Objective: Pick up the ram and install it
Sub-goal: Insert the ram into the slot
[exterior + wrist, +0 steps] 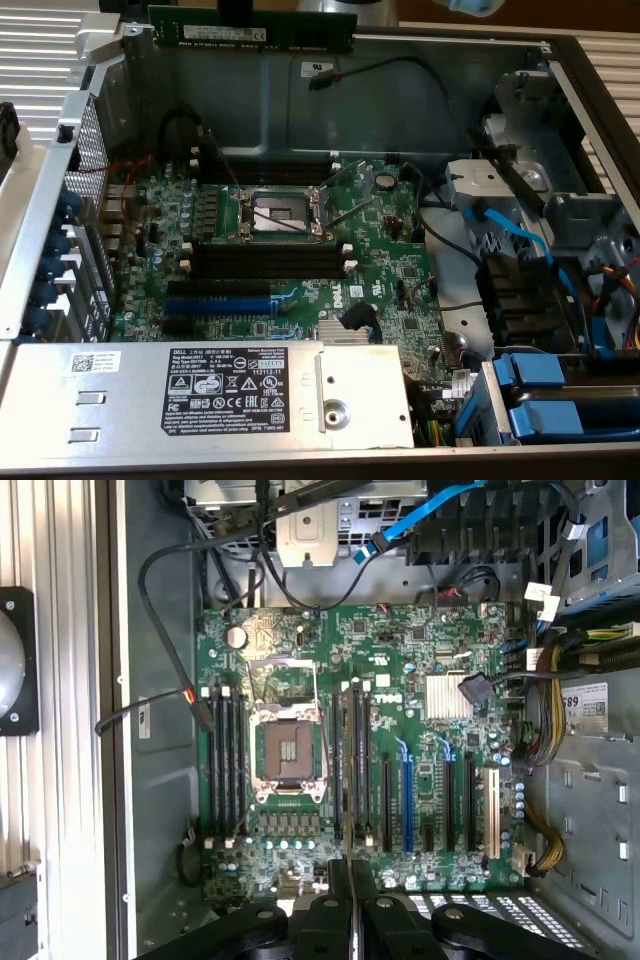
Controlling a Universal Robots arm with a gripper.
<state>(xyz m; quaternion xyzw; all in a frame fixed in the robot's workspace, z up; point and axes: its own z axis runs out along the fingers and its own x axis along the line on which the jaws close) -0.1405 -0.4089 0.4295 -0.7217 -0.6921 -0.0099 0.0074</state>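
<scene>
The ram [252, 32], a long dark green stick with a white label strip, hangs level high above the open computer case, over its rear wall. My gripper [237, 12] is shut on its top edge. In the wrist view the black fingers [335, 895] press together on the ram [352, 925], seen edge-on as a thin line. Below lies the green motherboard [400, 300] with long black memory slots with white end clips [268, 262]; in the wrist view one pair of slots [356, 770] runs ahead of the gripper [352, 880] and another [226, 760] lies beyond the CPU socket.
An open CPU socket [280, 210] sits mid-board, with blue expansion slots [222, 298] nearer. A silver power supply [200, 395] spans the front. Blue drive caddies [560, 400], blue cables [520, 240] and a metal drive cage [530, 150] crowd the exterior view's right.
</scene>
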